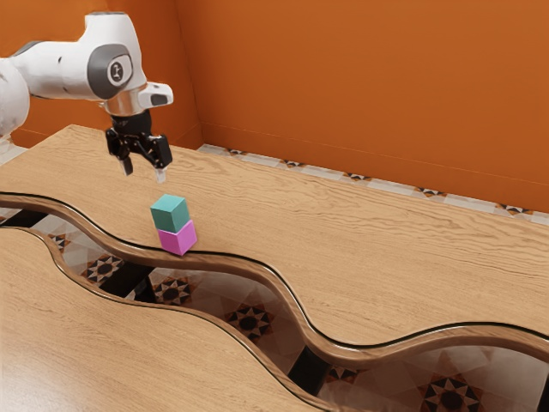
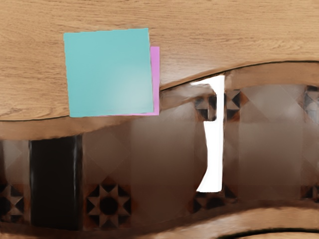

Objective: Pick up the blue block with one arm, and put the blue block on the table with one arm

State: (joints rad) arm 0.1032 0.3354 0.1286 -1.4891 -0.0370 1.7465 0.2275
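Counter (image 1: 94, 352) nearest us, blue block (image 1: 171, 215) atop pink block (image 1: 178, 240).
In the exterior view, we hang our gripper (image 1: 144, 176) wide open, empty, at their eleven o'clock.

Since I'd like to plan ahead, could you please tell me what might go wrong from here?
The teal block rests on the pink block near the wavy edge of the table, so a nudge might tip either into the gap. The jaws hang open above the stack; descending too far, they could catch the pink block too. Setting the teal block down near that edge would also risk a fall.
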